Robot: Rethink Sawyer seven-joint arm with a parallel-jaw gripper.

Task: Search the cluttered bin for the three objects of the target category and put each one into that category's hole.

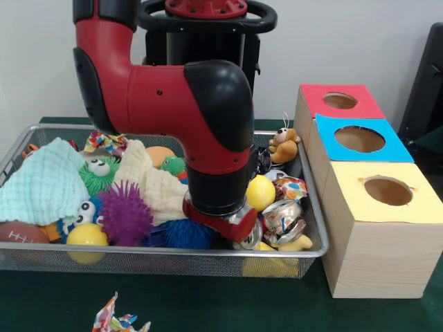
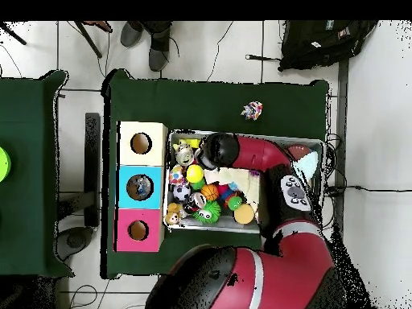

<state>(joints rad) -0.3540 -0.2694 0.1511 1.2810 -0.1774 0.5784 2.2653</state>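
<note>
A wire mesh bin holds mixed clutter. My arm reaches down into its right half. The gripper is sunk among the objects, with only its red base showing under the black wrist. Crumpled silver cans lie right beside it, and a yellow ball touches the wrist's right side. Spiky balls in purple and blue sit to its left. To the right of the bin stand three boxes with round holes: red, blue and yellow.
The bin also holds a mint cloth, a cream cloth, a green spiky toy with eyes, a small teddy bear, a toy football and another yellow ball. A colourful crumpled wrapper lies outside on the green tabletop.
</note>
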